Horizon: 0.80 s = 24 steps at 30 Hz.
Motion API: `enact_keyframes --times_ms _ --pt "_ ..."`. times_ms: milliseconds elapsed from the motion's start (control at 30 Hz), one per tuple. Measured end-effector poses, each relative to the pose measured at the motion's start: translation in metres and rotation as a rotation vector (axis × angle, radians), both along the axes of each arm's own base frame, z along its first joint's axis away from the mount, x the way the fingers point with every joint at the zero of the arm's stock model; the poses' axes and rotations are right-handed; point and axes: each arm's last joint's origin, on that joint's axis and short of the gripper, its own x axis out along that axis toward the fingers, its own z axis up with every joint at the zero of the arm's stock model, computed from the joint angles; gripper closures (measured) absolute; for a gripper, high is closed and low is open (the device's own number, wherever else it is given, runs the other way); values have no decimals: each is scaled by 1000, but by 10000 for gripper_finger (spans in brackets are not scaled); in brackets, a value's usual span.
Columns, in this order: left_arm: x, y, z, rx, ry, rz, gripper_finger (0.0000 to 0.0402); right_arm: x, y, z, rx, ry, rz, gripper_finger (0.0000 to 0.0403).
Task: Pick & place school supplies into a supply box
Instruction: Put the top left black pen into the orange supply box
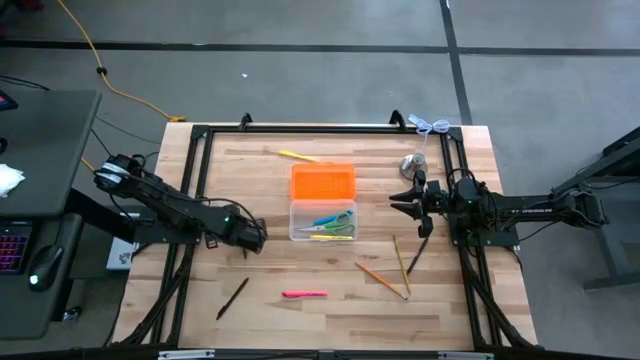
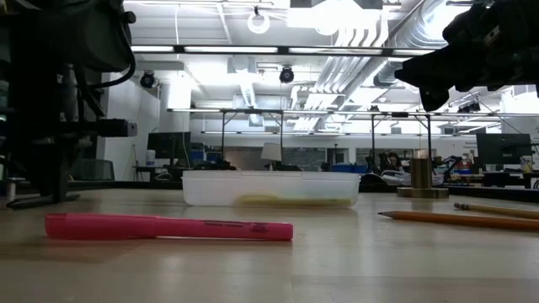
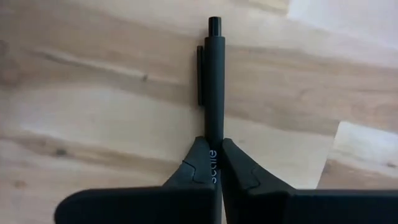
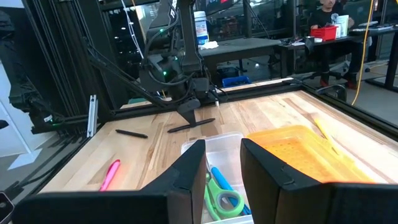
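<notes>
- The black pen [image 3: 214, 74] lies flat on the wooden table [image 1: 260, 300], just to the left of the supply box [image 1: 322, 203], and the left gripper [image 1: 258, 238] has its two fingers pinched tight on the pen's middle, low against the boards.
- The hold sits near the middle and not at one tip, so the pen will likely stay fairly balanced once raised; a slow lift would suit it.
- The supply box rests near the table's centre, its orange lid [image 1: 323, 182] folded open on the far side so the clear tray faces up; green scissors [image 1: 338, 219], a blue pen and a yellow one already lie inside.
- The path from the pen to the tray is short, and only the tray's near wall stands between them.
- Loose supplies remain: a second black pen [image 1: 232, 297] and a pink marker [image 1: 304, 294] toward the front edge, wooden pencils [image 1: 390, 274] front right, a yellow pen [image 1: 297, 155] behind the lid.
- The right gripper [image 1: 408, 200] hangs above the table just right of the box, fingers spread with nothing between them; a silver metal object [image 1: 411, 164] sits beside it, apart from the supplies.
</notes>
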Motion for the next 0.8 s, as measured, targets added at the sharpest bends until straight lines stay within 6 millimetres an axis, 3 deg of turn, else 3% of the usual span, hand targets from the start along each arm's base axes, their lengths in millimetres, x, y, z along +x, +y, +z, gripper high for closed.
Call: enact_keyframes --times_ms 433,800 --pt "12 -2 18 61 -79 -102 368 0 0 0 5 0 1 324" --pt "-4 7 62 143 -293 -207 369 0 0 0 8 0 1 324"
